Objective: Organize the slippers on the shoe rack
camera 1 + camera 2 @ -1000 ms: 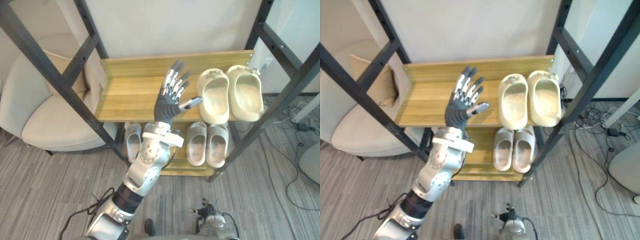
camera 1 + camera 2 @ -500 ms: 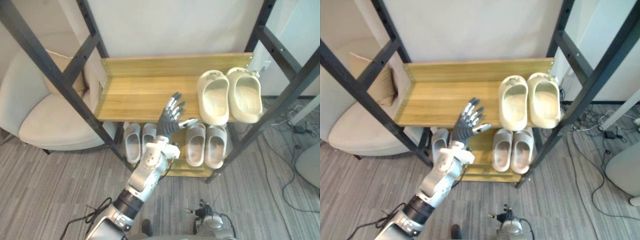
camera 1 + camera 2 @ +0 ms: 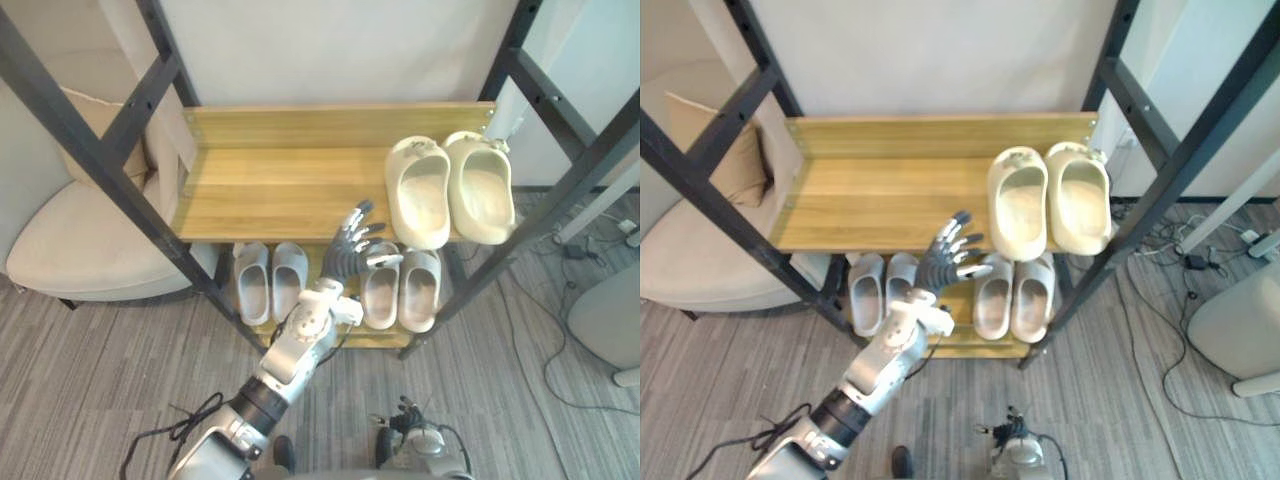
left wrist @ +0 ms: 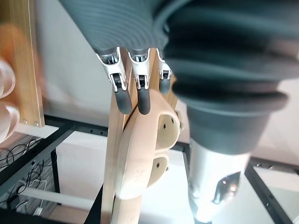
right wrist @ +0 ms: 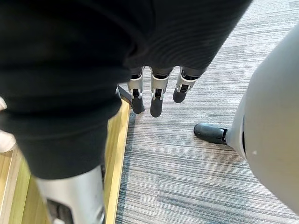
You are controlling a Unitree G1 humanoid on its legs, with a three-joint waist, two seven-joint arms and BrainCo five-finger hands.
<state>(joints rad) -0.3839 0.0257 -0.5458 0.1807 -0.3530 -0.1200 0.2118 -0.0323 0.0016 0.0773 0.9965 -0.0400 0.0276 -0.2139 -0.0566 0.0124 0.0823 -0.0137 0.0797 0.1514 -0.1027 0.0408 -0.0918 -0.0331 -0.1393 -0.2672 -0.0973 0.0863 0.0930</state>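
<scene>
- Shoe rack of pale wooden shelves (image 3: 280, 190) in a black metal frame (image 3: 90, 150), seen from above, standing against a plain white wall (image 3: 330, 50).
- Pair of cream moulded foam clog slippers (image 3: 425, 195) on the upper shelf at its right end, side by side and touching, toes towards the wall.
- Two pairs of pale grey open-toed slide slippers on the lower shelf: one pair (image 3: 252, 285) to the left, the other (image 3: 420, 290) to the right, under the clogs.
- Robot's left hand (image 3: 352, 250) raised in front of the upper shelf's front edge, fingers straight and spread, holding nothing, just beside the clogs and above the right-hand slides.
- Robot's right hand (image 5: 156, 100) hanging low over the floor, fingers straight and relaxed, empty.
- Handling, as a judgement: all the slippers look light, one-piece and rubbery, springy rather than fragile, with a matt surface that should not slip. The clogs have thick walls, so the heel rim or the side wall at the opening looks the best place to pinch. The slides offer a broad strap across the top to hook fingers under.
- Shelf boards are smooth, flat wood with plenty of bare space to the left of the clogs. The slanting frame bars at both ends narrow the way in.
- Room: grey striped carpet floor (image 3: 100, 380), and a beige cushioned armchair (image 3: 80, 250) close against the rack's left side.
</scene>
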